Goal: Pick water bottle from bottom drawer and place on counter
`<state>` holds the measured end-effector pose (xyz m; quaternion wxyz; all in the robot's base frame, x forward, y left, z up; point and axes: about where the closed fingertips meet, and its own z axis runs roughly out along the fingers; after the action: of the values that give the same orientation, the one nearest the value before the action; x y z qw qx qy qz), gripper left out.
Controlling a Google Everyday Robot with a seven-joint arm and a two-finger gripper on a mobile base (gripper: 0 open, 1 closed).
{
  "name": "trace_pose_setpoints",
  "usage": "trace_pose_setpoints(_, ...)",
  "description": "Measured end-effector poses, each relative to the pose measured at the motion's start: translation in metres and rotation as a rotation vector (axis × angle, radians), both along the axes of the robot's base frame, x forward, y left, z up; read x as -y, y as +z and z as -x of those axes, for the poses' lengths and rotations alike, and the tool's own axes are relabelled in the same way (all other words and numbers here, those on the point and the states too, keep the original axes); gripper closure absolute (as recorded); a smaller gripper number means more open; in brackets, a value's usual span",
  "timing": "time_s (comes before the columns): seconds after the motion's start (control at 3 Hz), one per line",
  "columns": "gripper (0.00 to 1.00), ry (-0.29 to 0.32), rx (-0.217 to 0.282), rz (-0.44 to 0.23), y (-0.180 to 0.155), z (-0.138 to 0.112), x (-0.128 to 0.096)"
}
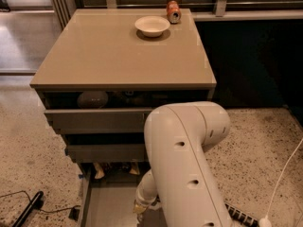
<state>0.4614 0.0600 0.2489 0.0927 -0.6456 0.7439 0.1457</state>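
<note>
- Grey bottom drawer (109, 207) stands open beneath the counter (118, 51).
- Tool (140, 207) sits low inside that drawer; I cannot tell its grip, and the water bottle is hidden.

- Bench (109, 56) — front and middle lie open; a bowl (152, 25) and a soda can (173, 11) stand near the rear edge.
- Bottom drawer (106, 207) — left floor open; the arm (189, 164) blocks the right side, with the pincer (141, 206) low inside.
- Upper drawers (97, 119) overhang its rear.
</note>
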Motion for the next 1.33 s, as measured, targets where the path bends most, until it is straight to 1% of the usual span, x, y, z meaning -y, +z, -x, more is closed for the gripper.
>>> trace_pose_setpoints(0.33, 1.0, -0.057, 0.074, 0.006, 0.047, -0.008, 0.03)
trace_pose_setpoints(0.67, 1.0, -0.135, 0.148, 0.009, 0.087, -0.006, 0.07)
trace_pose_setpoints(1.0, 1.0, -0.162, 0.134, 0.026, 0.091, 0.025, 0.092)
trace_pose_setpoints(1.33, 1.0, -0.162, 0.134, 0.026, 0.091, 0.025, 0.092)
